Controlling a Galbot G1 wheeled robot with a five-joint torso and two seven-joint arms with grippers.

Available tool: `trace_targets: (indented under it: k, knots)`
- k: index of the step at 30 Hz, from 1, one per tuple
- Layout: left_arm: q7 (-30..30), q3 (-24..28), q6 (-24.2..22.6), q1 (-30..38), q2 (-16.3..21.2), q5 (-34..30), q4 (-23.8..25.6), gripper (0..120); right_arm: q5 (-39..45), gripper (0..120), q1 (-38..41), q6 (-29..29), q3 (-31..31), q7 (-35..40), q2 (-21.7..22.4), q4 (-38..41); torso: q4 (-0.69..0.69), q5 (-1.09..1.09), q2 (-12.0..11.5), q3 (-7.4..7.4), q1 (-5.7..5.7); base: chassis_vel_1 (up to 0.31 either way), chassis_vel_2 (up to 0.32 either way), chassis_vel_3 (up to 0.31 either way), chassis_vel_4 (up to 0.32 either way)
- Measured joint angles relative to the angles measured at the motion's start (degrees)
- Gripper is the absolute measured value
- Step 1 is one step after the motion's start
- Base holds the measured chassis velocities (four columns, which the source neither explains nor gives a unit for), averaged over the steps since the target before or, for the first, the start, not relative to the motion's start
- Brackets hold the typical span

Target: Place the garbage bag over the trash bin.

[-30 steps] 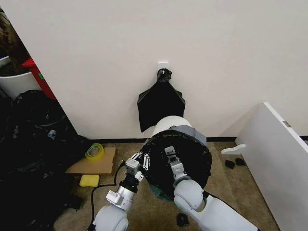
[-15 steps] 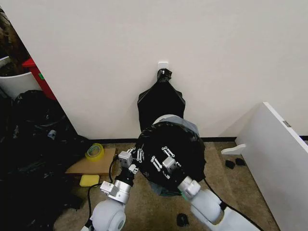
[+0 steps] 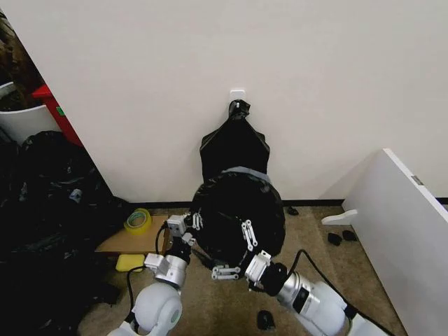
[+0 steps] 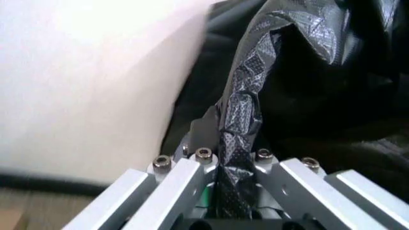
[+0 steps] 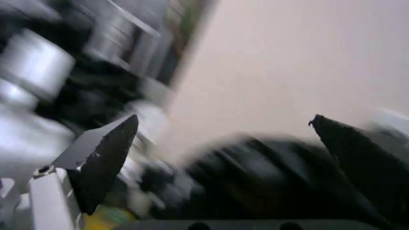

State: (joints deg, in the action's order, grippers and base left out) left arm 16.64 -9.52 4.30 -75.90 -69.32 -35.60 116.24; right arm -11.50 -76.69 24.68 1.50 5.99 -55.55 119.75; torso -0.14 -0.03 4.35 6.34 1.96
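A flat black bundle hangs from a white wall hook, a roll of yellow tape rests on a cardboard sheet beside a yellow sponge, and black bags heap nearby.

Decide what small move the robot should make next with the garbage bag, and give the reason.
Probably keep the left gripper shut and pull the bag to the left. The garbage bag is stretched over the bin hidden beneath it, the right gripper hangs open at its near edge, and only the left pinches a fold of plastic.
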Motion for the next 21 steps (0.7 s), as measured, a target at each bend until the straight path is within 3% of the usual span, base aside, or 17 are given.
trace_targets:
  k: [6,12,21]
  knots:
    - [5.5,-2.7,-7.2,0.0,-0.3,-7.9,2.4,0,-0.8,100,-3.3,-7.8,0.7,11.4,0.5,2.2,-0.01,-0.01,0.0,0.00,0.00,0.000,0.000,0.000,0.000]
    - [11.2,-7.4,-13.6,1.4,-1.0,-13.8,3.4,0,-1.0,100,-3.5,-5.6,0.1,9.9,0.9,-0.6,0.00,-0.01,0.0,0.01,0.00,0.000,0.000,0.000,0.000]
    - [13.8,-10.7,-16.5,1.5,-0.6,-19.1,5.4,0,-0.1,100,-1.5,-2.7,0.1,6.4,-0.4,-5.8,0.00,0.00,0.0,0.01,0.00,0.000,0.000,0.000,0.000]
